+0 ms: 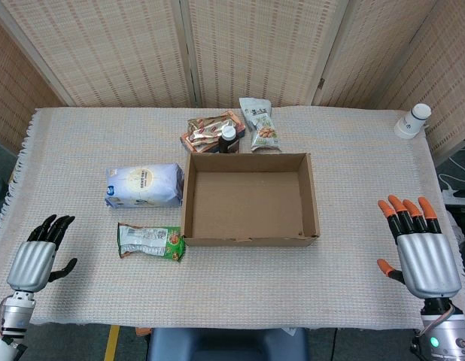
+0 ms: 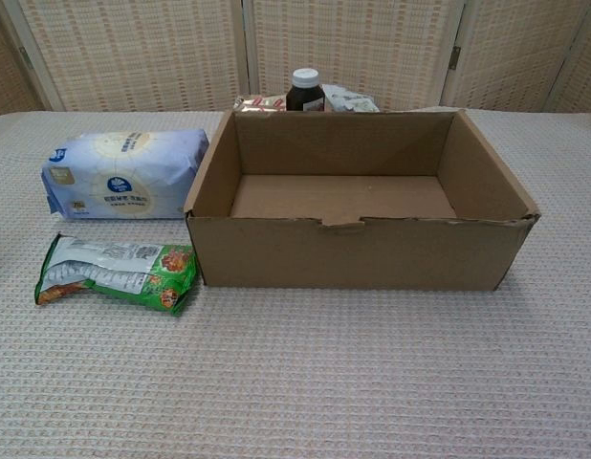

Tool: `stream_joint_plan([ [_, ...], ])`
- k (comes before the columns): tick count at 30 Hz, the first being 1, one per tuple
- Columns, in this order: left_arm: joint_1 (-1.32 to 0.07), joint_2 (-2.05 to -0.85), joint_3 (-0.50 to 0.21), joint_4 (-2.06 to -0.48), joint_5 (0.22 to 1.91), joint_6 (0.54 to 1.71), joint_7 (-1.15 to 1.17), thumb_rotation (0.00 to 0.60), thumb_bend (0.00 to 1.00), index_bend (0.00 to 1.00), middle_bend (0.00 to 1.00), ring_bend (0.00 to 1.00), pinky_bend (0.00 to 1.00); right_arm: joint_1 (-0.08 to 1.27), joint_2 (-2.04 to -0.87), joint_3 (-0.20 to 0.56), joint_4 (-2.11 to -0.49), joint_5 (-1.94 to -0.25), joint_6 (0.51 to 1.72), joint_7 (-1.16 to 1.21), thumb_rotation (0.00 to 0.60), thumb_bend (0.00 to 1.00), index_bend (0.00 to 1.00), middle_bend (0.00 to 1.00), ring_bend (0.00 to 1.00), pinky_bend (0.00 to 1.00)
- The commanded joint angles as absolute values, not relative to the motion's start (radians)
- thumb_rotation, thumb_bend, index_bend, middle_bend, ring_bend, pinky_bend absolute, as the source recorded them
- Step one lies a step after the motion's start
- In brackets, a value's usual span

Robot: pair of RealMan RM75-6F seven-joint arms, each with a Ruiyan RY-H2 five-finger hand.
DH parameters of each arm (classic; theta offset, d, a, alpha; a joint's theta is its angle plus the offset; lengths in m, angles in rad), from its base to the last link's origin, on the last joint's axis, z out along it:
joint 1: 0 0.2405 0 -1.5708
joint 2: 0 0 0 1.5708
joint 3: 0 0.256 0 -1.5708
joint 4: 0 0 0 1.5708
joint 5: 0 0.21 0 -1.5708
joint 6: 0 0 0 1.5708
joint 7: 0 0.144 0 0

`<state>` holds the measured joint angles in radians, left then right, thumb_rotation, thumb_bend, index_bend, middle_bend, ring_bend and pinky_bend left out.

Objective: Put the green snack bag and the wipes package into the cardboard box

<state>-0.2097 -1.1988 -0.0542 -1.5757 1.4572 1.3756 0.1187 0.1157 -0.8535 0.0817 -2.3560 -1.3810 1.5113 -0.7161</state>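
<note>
The green snack bag point(image 1: 150, 241) and the wipes package point(image 1: 144, 186) both lie on the tabletop point(image 1: 353, 150) just left of the empty cardboard box point(image 1: 250, 239). Nothing is packed yet. The left hand point(image 1: 37, 259) and right hand point(image 1: 417, 247) hover at the near edge, fingers apart, holding nothing.

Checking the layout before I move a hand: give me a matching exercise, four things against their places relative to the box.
Things:
1. wipes
2. green bag
3. brown bottle
4. white bottle

Places:
A. far right corner of the table
B. just behind the box's back wall
C. left of the box, near its front corner
D. left of the box, near its back corner

Pairs: 1-D, 2-C, 3-B, 4-A
</note>
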Motion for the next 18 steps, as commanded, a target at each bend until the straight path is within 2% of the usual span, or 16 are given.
stream_joint_plan([
  [1,-0.21,-1.198,-0.053,-1.579,1.458,1.374,0.121,0.6,0.27,0.09,0.1,0.03,0.18,0.117,-0.853,0.081,-2.356,-1.381,1.51,-0.716,0.6,0.11,0.11,0.08,0.0,0.02],
  [18,-0.21,-1.175,-0.06,-1.611,1.461,1.388,0.14,0.6,0.27,0.09,0.1,0.03,0.18,0.126,-0.856,0.079,-2.356,-1.362,1.5,-0.716,0.6,0.11,0.11,0.08,0.0,0.02],
])
